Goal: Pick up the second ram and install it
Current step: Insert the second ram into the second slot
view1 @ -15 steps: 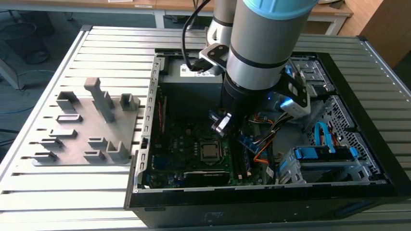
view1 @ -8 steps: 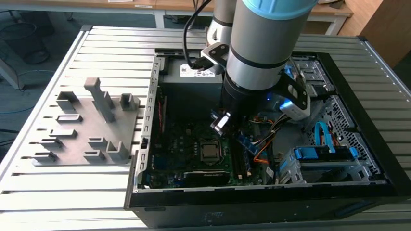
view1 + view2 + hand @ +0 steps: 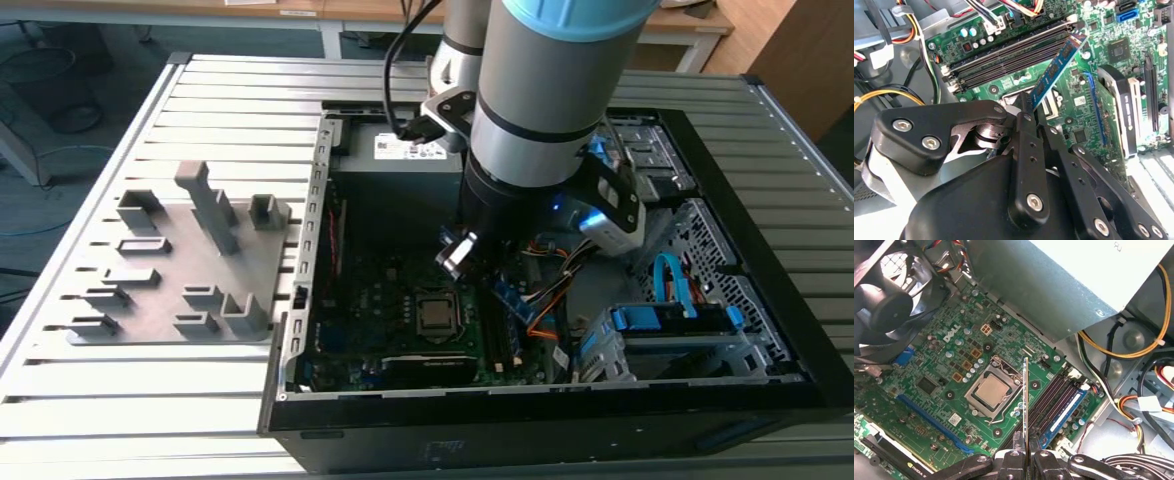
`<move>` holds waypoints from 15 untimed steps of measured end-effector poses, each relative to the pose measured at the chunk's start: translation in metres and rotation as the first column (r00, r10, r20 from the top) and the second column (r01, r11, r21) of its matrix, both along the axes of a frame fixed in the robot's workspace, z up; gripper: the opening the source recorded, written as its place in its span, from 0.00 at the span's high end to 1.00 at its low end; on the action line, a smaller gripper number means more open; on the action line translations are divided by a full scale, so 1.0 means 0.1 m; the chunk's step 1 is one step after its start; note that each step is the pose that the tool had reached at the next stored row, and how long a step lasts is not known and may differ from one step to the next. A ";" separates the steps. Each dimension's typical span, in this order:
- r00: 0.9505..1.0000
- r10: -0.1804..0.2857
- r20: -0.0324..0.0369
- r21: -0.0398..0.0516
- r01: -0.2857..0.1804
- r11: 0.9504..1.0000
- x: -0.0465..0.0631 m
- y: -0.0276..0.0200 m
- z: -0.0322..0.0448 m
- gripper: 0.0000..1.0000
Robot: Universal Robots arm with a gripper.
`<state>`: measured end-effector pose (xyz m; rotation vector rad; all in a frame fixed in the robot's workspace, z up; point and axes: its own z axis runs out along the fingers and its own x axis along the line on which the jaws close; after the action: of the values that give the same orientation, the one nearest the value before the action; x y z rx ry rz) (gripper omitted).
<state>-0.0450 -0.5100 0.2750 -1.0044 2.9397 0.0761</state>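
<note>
While the arm hangs over the open computer case point(image 3: 296, 300) on the table point(image 3: 134, 100), exterior view has the gripper point(image 3: 483, 272) low inside it, second ram point(image 3: 515, 303) slanting below, well apart from the grey holder tray point(image 3: 187, 260). Second wrist view: gripper point(image 3: 1029, 107) pinches one end of the second ram point(image 3: 1059, 67); stick tilted, far end over the memory slots point(image 3: 1004, 55), not seated. First wrist view: second ram point(image 3: 1025, 400) edge-on, clamped in the gripper point(image 3: 1025, 460), appearing between processor socket point(image 3: 991, 390) and memory slots point(image 3: 1054, 400).
</note>
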 end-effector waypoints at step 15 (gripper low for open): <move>0.993 -0.120 0.000 0.000 0.120 0.993 0.00 0.000 -0.004 0.86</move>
<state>-0.0450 -0.5100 0.2746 -0.8256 2.9919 0.0727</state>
